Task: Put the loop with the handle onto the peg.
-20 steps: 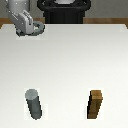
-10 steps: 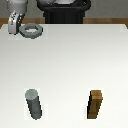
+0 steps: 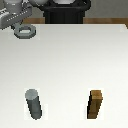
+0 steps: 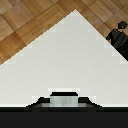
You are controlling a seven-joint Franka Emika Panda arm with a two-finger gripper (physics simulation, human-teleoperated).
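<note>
The loop with the handle (image 3: 24,32) is a flat grey ring at the far corner of the white table (image 3: 70,65), on the exterior view's left. My gripper (image 3: 14,25) is shut on its handle, and the ring sticks out from the fingers. In the wrist view a grey piece (image 4: 65,98), seemingly the held handle, shows between the dark jaws. The peg (image 3: 34,104) is an upright grey cylinder near the table's front on the exterior view's left, far from the gripper.
A brown wooden square-sided block (image 3: 96,105) stands upright near the front, to the exterior view's right of the peg. The robot's dark base (image 3: 65,12) sits behind the table's far edge. The wrist view shows a table corner (image 4: 75,12) over wooden floor (image 4: 30,15).
The gripper with the ring has moved toward the exterior view's left along the far edge. Peg and block have not moved.
</note>
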